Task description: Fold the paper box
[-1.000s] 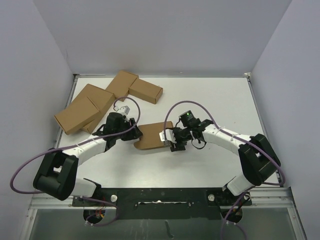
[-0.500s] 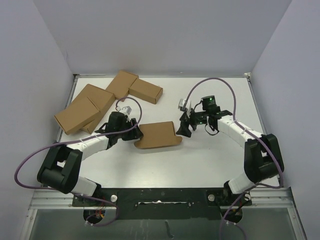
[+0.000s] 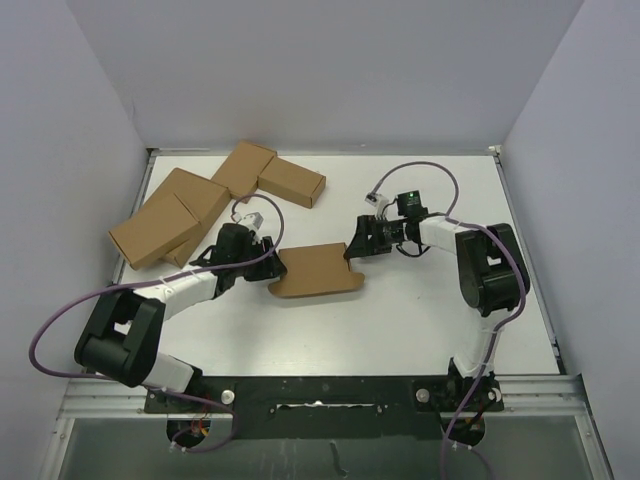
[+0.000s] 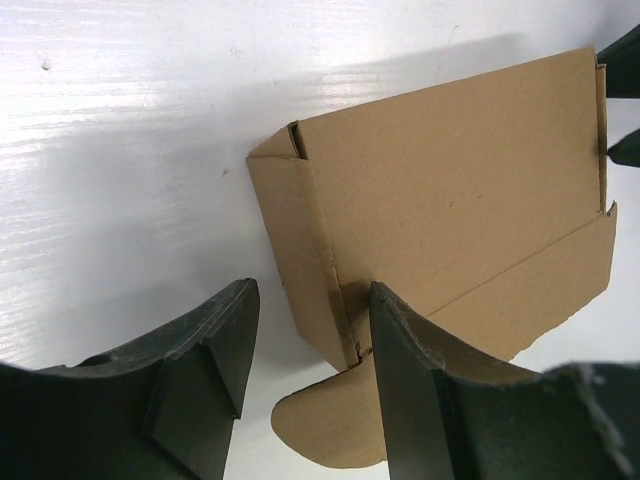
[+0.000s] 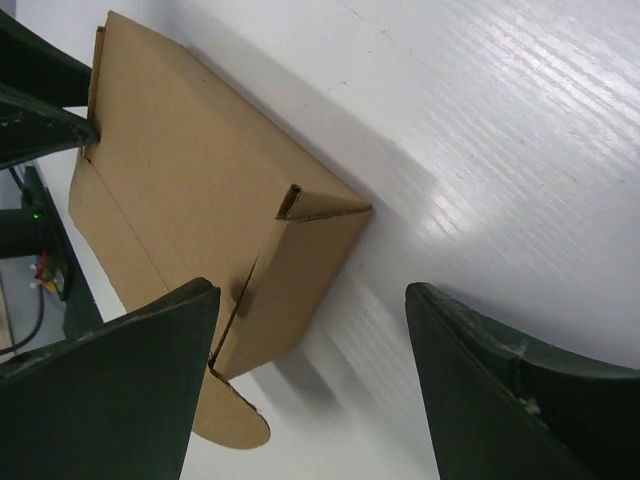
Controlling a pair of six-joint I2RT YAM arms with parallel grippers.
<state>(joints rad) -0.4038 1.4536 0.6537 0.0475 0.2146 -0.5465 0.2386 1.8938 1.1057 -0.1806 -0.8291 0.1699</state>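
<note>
Box (image 3: 315, 268) mid-counter, lying flat, long side running left to right, between the two tools.

Counter (image 3: 430, 330): white, smooth, faintly glossy. Judged slick; the box would slide under a sideways push unless braced.

Cartons (image 3: 200, 205): a brown cluster at the far left, well apart from the box. Not part of the job.

Box body: plain brown card, broad top panel up, partly formed. The left end wall (image 4: 305, 250) stands up, with a small tab folded in at its far corner. A long flap (image 4: 530, 290) lies out flat along the near side. A rounded flap (image 4: 330, 440) sticks out at the near left corner.

Handling, judged: very light. Stiff across the panels, but gives readily at the scored folds. Thin enough to crease or crush under a hard pinch. Best hold is on a free flap edge or across an upright wall, near a fold. The wide top panel offers no edge to pinch.

Left tool (image 3: 272, 262): jaws partly apart, straddling the near end of the left wall. The right-hand finger (image 4: 410, 370) touches the card; bare counter shows beside the other finger. No firm clamp seen.

Right tool (image 3: 355, 248): jaws wide apart, holding nothing, just beside the box's far right corner.

Next move, judged: brace one end and fold the long flap down with the other tool.
</note>
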